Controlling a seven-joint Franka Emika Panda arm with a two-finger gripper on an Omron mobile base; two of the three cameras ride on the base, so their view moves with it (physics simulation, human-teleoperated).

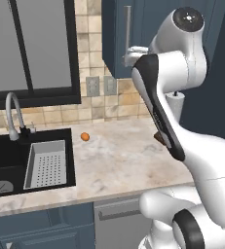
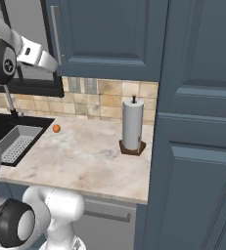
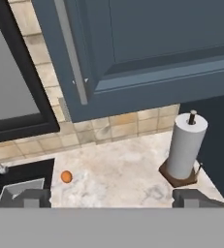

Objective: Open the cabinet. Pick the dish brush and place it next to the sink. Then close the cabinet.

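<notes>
The cabinet (image 3: 157, 53) is shut, and the gripper (image 3: 111, 198) hangs wide open near its handle (image 3: 72, 53) (holding nothing). Close off-centre and the fingers could slip off the bar, leaving the door unopened.

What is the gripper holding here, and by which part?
Nothing. The gripper is open, its fingers spread wide with only air between them, short of the closed cabinet and its handle.

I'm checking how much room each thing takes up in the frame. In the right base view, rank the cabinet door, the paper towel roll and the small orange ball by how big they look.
1. cabinet door, by far the largest
2. paper towel roll
3. orange ball, a tiny dot
</notes>
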